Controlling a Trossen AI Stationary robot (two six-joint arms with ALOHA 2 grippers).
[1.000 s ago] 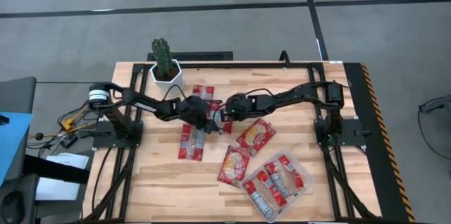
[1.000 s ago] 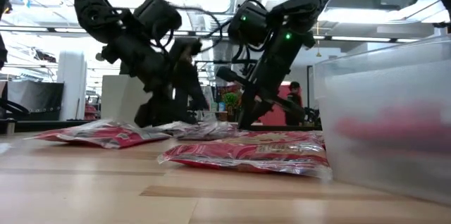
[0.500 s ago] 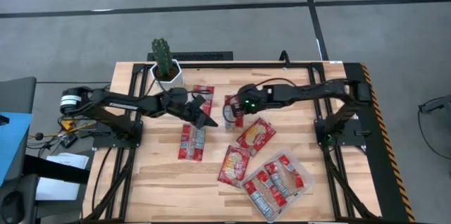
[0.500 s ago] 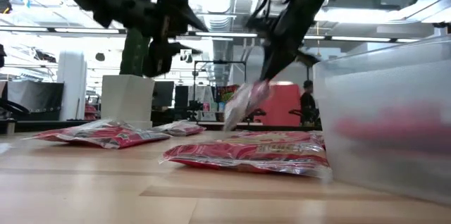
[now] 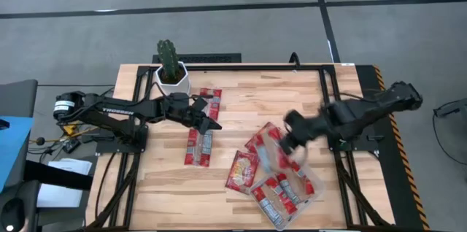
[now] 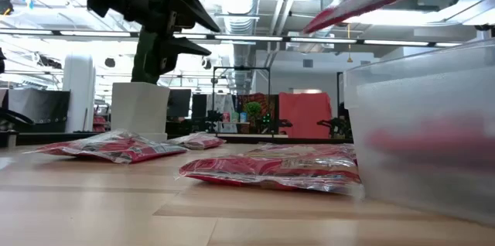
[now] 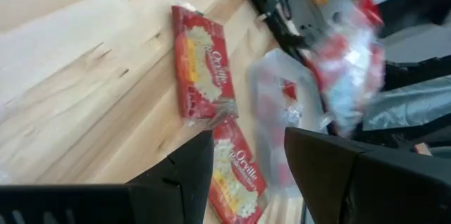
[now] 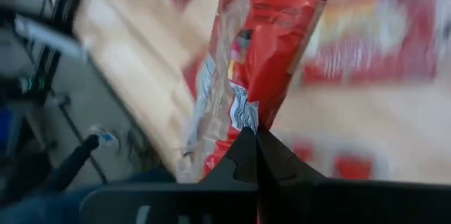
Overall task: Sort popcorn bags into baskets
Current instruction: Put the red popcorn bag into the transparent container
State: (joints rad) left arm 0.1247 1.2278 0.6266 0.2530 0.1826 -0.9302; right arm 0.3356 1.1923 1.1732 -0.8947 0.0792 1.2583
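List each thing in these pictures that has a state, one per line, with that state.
Right gripper: shut on a red-and-grey packet, carried above the tray.
Left gripper: open, empty, above the table.
Clear tray: partly filled with packets.
Two wide red packets: flat on the table.

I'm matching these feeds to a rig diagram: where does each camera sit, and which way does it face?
High: overhead, looking down at a slant; both arms, tray.
Low: table height, level across; left gripper above, tray wall close.
Left wrist: behind its open fingers, toward the wide packets.
Right wrist: behind fingers shut on the narrow packet.
Shared: that held packet shows in all four views.
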